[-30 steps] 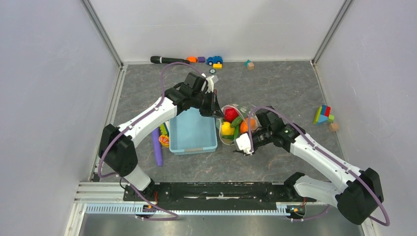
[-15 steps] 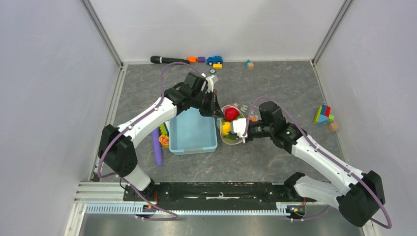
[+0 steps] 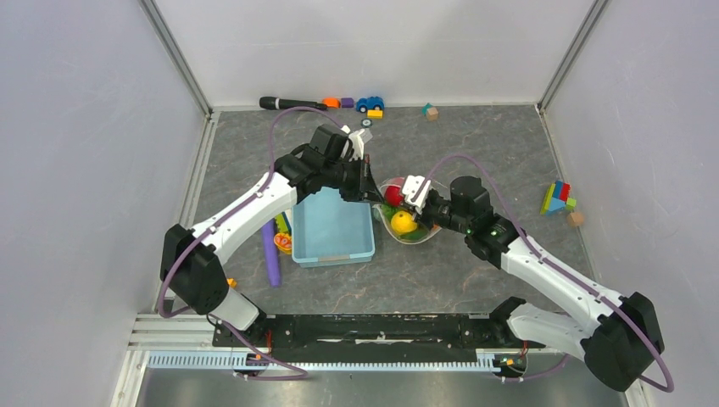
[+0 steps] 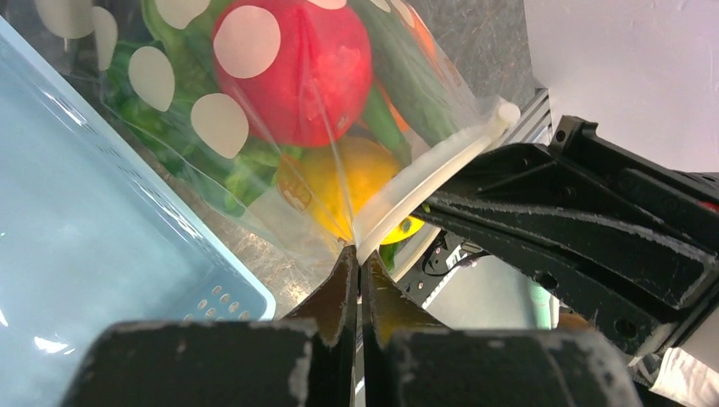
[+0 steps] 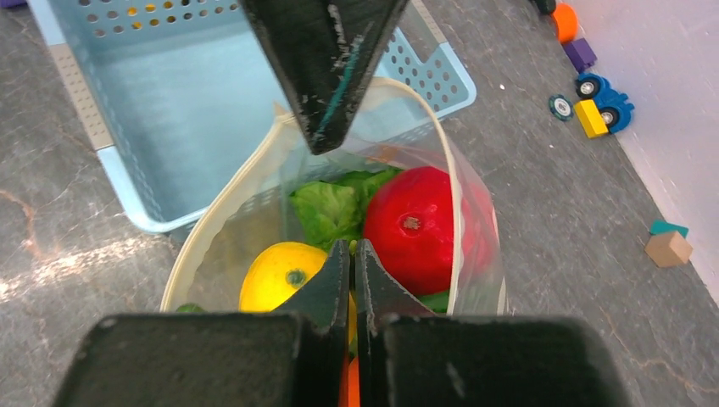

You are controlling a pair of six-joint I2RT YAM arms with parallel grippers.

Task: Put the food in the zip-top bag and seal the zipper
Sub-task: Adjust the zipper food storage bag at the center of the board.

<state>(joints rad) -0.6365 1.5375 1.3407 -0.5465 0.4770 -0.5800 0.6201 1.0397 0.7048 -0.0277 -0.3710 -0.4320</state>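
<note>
My left fingers clamp one zipper end. Closed, my right fingers face them across the gaping zip-top bag.

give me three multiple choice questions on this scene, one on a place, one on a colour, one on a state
1. In the top view, where does the zip-top bag lie relative to the light-blue basket?
A) inside it
B) beside it, on its right
C) underneath it

2. What colour is the round piece next to the yellow piece in the bag?
A) blue
B) red
C) white

3. How is the left gripper?
A) open above the basket
B) shut on the basket's rim
C) shut on the zipper

Answers:
1 B, the bag sits just off the basket's right side.
2 B, a red piece shows beside the yellow one through the bag's open mouth.
3 C, in the left wrist view the closed fingers pinch the white strip.
</note>
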